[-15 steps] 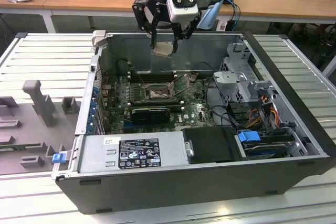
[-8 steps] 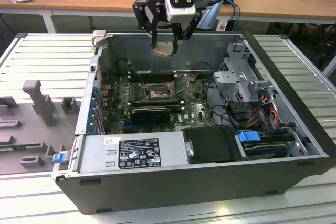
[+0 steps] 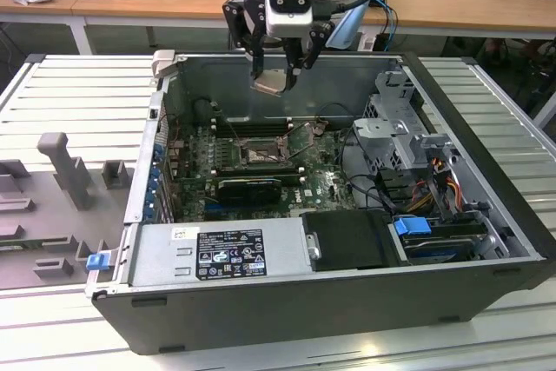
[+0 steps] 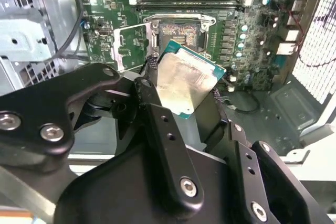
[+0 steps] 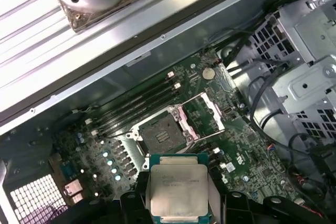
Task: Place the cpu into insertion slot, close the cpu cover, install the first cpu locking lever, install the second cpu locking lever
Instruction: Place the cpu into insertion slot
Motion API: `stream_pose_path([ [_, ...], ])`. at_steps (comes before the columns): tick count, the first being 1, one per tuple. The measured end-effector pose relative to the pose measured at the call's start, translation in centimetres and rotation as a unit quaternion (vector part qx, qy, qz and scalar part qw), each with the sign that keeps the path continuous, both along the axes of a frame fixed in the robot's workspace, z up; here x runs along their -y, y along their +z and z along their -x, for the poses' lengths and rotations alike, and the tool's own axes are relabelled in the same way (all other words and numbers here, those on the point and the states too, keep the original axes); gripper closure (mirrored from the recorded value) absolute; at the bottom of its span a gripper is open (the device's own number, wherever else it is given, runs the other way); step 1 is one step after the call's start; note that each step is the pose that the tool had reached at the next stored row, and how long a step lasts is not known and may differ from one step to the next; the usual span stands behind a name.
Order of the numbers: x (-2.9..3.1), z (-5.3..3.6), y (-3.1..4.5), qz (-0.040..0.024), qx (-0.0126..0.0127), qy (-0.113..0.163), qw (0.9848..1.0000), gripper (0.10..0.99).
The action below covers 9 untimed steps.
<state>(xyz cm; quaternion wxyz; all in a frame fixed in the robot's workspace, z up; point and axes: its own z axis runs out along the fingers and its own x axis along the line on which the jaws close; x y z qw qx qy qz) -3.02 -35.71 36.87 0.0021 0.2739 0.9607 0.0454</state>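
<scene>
My gripper (image 3: 276,71) hangs above the open computer case, shut on the cpu (image 3: 269,82), a flat square chip with a silvery face. In the second wrist view the cpu (image 4: 186,80) (image 5: 178,190) sits tilted between the black fingers (image 5: 140,195). The insertion slot (image 3: 258,155) lies well below it on the green board, with its brownish contact field (image 5: 165,129) bare. The cpu cover (image 5: 206,113) is swung up beside the slot (image 4: 178,32), and it shows as a pale frame (image 4: 131,43) in the second wrist view.
Long black memory slots (image 3: 252,123) run behind the socket and a long black card (image 3: 249,187) in front. The power supply (image 3: 221,254), a drive cage (image 3: 395,119) and cables (image 3: 434,188) crowd the case. Grey fixtures (image 3: 65,167) stand at the exterior view's left.
</scene>
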Motion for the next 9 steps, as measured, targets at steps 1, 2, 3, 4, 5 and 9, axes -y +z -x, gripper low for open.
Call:
stream_pose_path([
  [1, 0.00, 0.00, -0.01, 0.0000, 0.0000, -0.007, 1.0000, 0.557],
  [2, 0.00, 0.00, -0.01, 0.0000, 0.0000, -0.017, 0.9999, 0.557],
  [3, 0.00, 0.00, -0.01, 0.0000, 0.0000, -0.023, 0.9997, 0.557],
  [4, 0.00, 0.00, -0.02, 0.0000, 0.0000, -0.029, 0.9996, 0.557],
  [5, 0.00, 0.00, -0.02, 0.0000, 0.0000, -0.034, 0.9994, 0.557],
  [9, 0.00, 0.00, -0.03, 0.0001, 0.0000, -0.057, 0.9984, 0.557],
])
